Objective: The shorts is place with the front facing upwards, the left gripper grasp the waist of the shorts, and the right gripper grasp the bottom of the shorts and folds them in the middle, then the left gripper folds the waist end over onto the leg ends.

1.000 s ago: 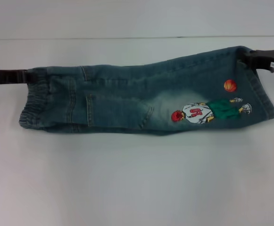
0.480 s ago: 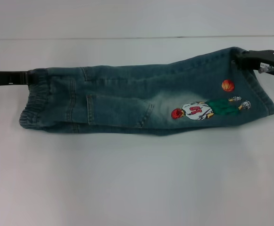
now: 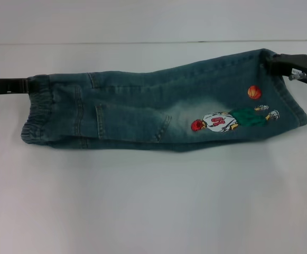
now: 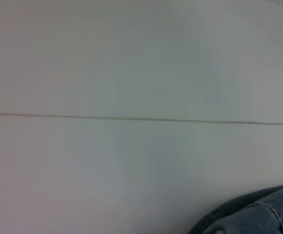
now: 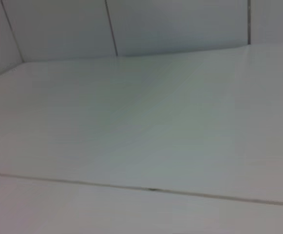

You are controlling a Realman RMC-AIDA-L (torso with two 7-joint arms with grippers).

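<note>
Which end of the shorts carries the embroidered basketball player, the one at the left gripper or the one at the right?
The end at the right gripper: the player and orange ball sit near the leg ends. The waist, at the left gripper, is plain gathered denim.

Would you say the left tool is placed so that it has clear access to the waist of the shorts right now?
Yes: the left tool already sits at the far corner of the waist of the shorts, with nothing between them. It is clamped there.
</note>
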